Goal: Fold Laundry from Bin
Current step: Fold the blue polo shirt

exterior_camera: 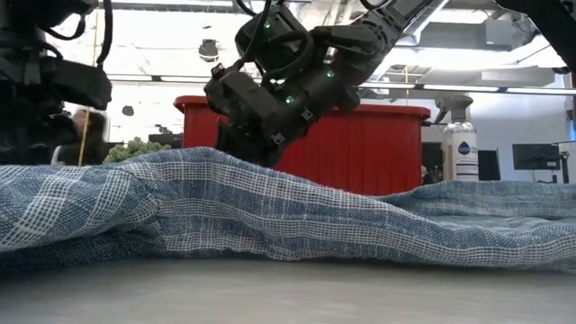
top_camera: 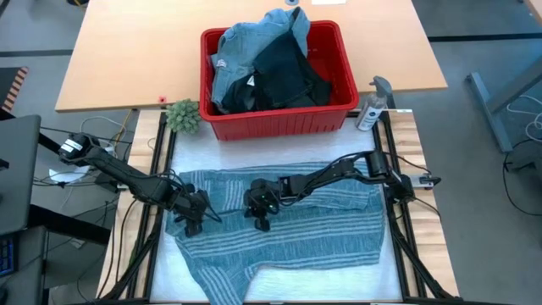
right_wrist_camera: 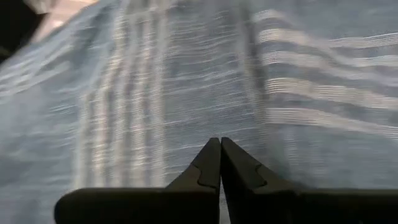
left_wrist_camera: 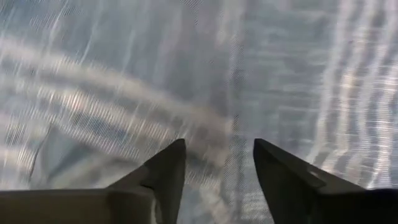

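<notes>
Blue-grey woven cloth fills the foreground at table height: the striped shirt (exterior_camera: 270, 211) lies spread across the white work mat (top_camera: 279, 152), its weave showing a fine grid crossed by pale bands. Above it the left gripper (left_wrist_camera: 217, 158) holds its two dark wedge-shaped fingers apart, bare fabric showing in the gap between them and nothing clamped. The right gripper (right_wrist_camera: 220, 152) has its fingers pressed together, tips meeting just over the striped cloth; whether a pinch of fabric is caught between them cannot be made out. From overhead, both grippers sit on the shirt's upper half, the left (top_camera: 193, 213) near its left edge, the right (top_camera: 260, 212) near the middle, close but apart. The shirt's lower left corner runs out of the overhead picture. Behind, the red plastic bin (top_camera: 279, 123) stands beyond the mat, heaped with a light blue denim-like piece (top_camera: 246, 47) over dark garments (top_camera: 284, 76) whose shapes are lost in folds. A clear spray bottle (top_camera: 371, 108) stands at the bin's right corner, a small green plant (top_camera: 183, 116) at its left.
</notes>
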